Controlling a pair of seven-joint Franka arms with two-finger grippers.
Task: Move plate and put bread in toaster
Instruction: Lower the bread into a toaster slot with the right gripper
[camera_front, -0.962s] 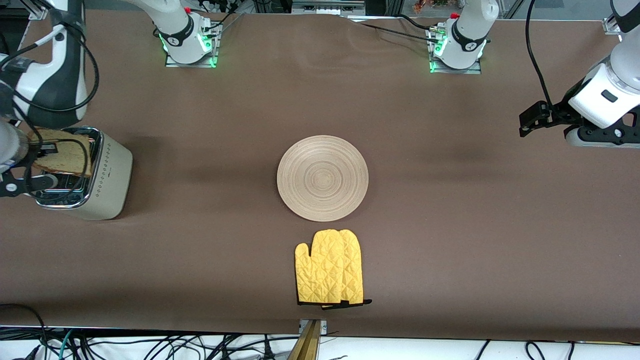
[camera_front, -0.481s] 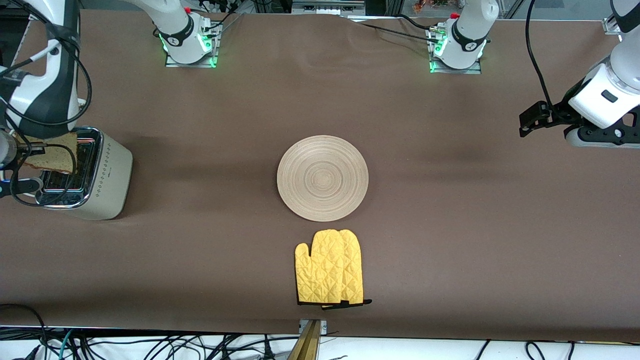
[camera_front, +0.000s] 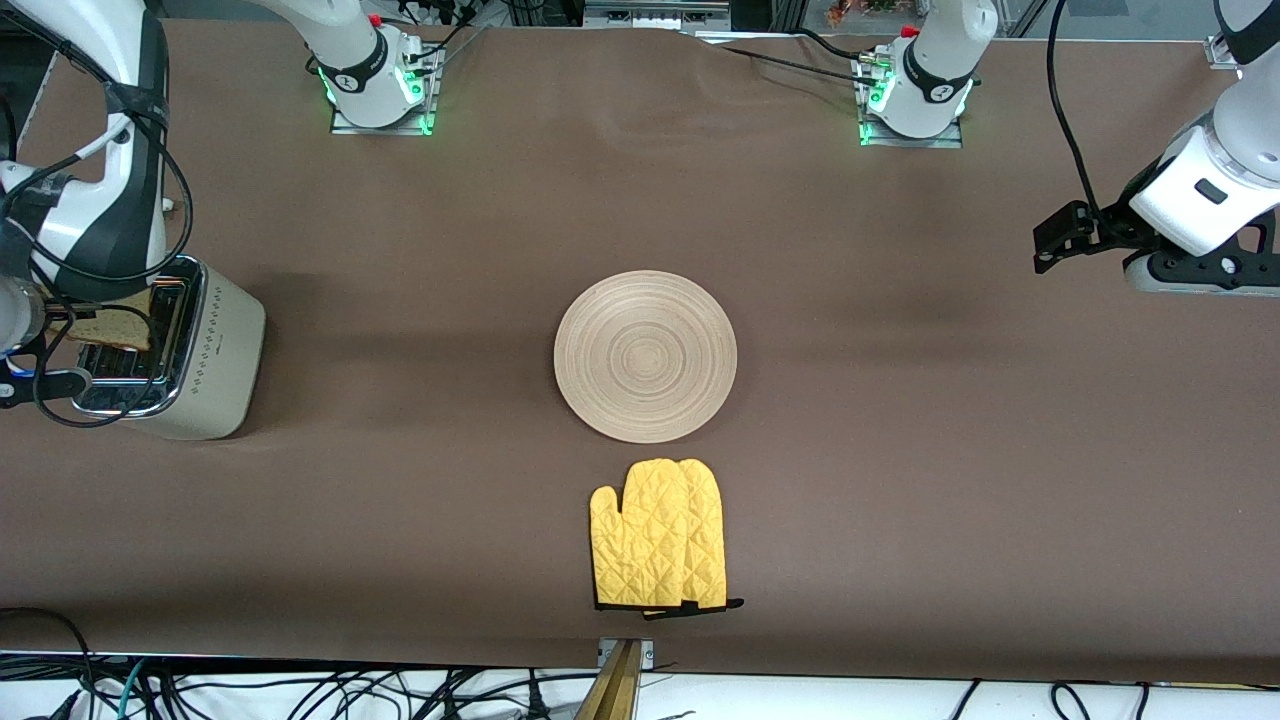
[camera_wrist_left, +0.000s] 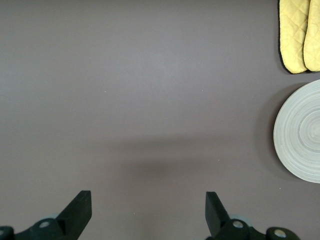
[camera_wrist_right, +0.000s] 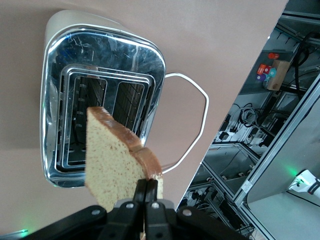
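The bread, a speckled slice with a brown crust, hangs edge-down from my right gripper, just over the chrome slots of the cream toaster at the right arm's end of the table. In the right wrist view the gripper is shut on the bread's crust edge, with the toaster's slots below it. The round wooden plate lies at the table's middle and also shows in the left wrist view. My left gripper waits open and empty over bare table at the left arm's end.
A yellow oven mitt lies nearer to the front camera than the plate and shows in the left wrist view. The toaster's white cord loops over the table top. Cables hang round the right arm.
My right gripper has brought the bread down toward the toaster's slots and turned it more edge-on. The left gripper has barely shifted.
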